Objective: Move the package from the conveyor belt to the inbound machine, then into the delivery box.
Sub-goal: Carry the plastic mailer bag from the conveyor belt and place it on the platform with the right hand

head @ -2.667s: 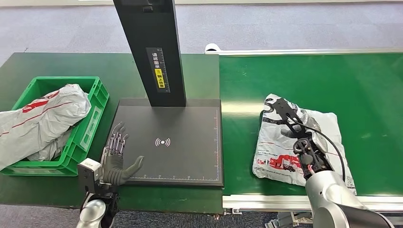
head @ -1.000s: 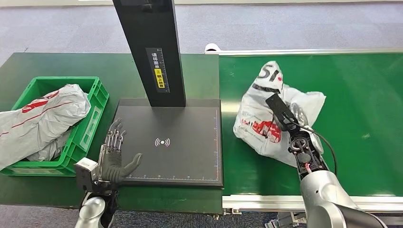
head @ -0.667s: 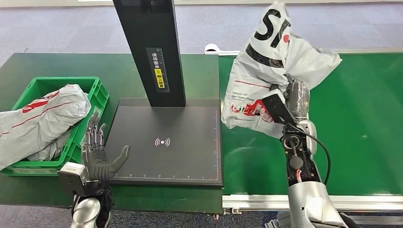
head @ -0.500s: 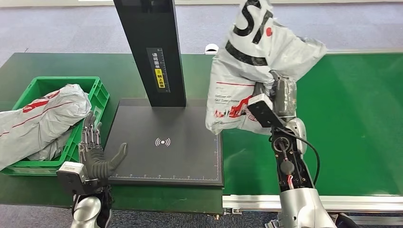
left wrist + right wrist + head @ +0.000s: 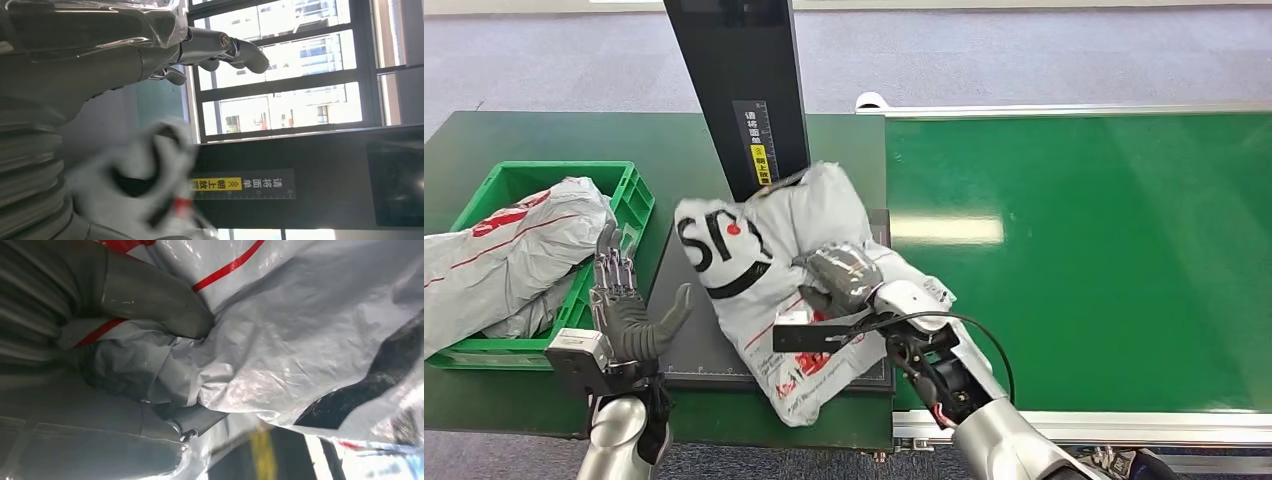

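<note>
The package (image 5: 774, 290), a crumpled grey-white mailer bag with black lettering and red print, is off the conveyor belt (image 5: 1074, 250) and held over the dark plate of the inbound machine (image 5: 686, 340), its lower corner hanging past the plate's front edge and its top in front of the machine's black column (image 5: 744, 90). I judge the first leg close to done: the bag is still in the air above the plate and not yet let go. The second leg, into the green delivery box (image 5: 604, 290), is all to come; that box holds another bag (image 5: 504, 245).

My right hand (image 5: 842, 280) sits on top of the package, and in the right wrist view the thumb (image 5: 150, 302) and a dark finger (image 5: 195, 417) are closed on a bunched fold of plastic, so it is gripping the bag, not just resting on it. My left hand (image 5: 624, 315) stands upright just beside the plate's left edge, near the box, fingers (image 5: 612, 270) spread and holding nothing, apart from the package.
</note>
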